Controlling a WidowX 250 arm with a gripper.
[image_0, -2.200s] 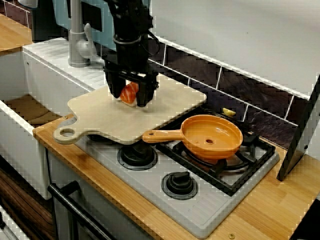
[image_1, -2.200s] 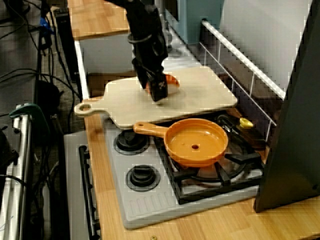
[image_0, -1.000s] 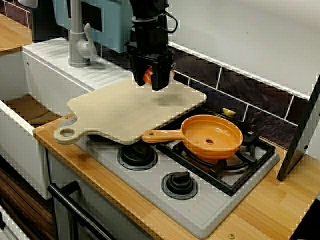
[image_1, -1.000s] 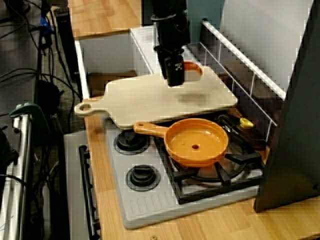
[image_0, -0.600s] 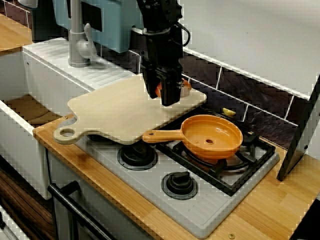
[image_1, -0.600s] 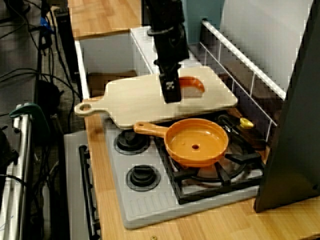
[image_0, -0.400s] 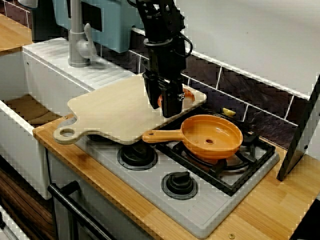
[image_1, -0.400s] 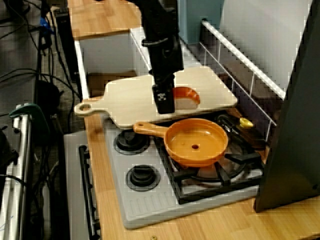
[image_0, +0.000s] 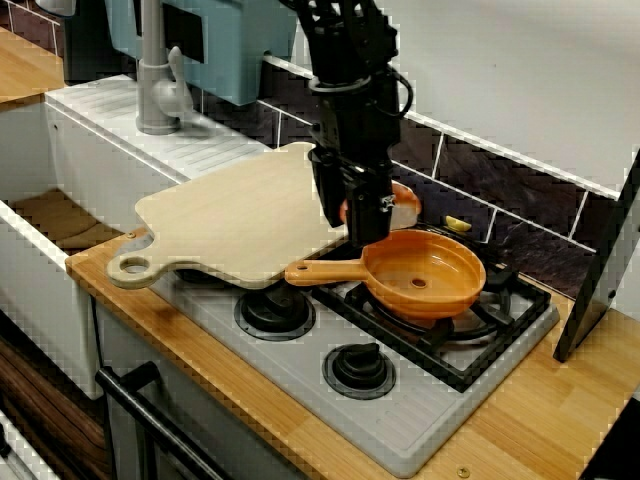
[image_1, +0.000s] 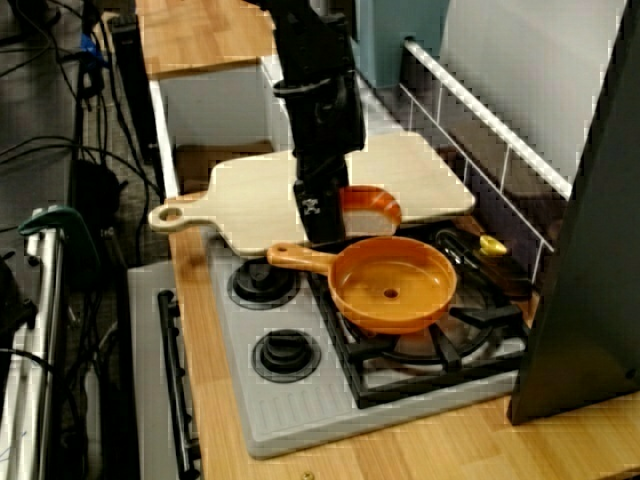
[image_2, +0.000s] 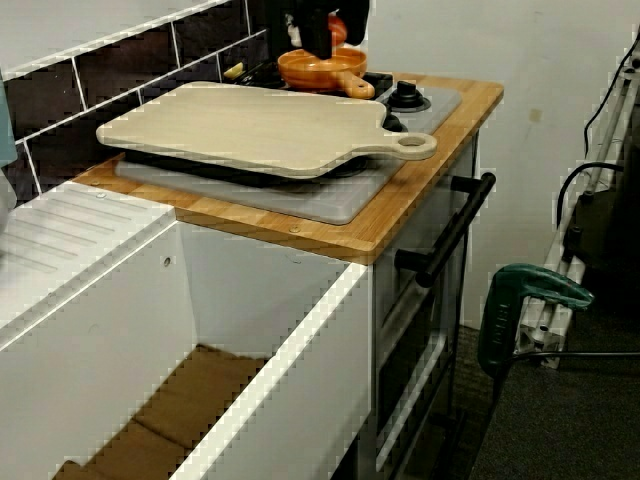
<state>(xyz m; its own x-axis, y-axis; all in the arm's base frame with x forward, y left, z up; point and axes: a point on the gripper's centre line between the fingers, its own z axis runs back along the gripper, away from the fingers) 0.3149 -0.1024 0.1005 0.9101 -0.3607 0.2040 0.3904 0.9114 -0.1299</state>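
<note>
hand (image_0: 366, 218) clamped on a piece of sushi (image_0: 398, 205)
it's holding the orange and white sushi over the corner of the cutting board (image_0: 235, 215), right beside the rim of the orange pan (image_0: 425, 278) sitting on the stove (image_0: 400, 410).

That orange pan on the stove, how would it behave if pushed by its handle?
The orange pan looks like thin plastic, so probably light and stiff. Sitting on the raised grate, it would likely slide or pivot easily. Its long handle may tip it if pressed.
</note>
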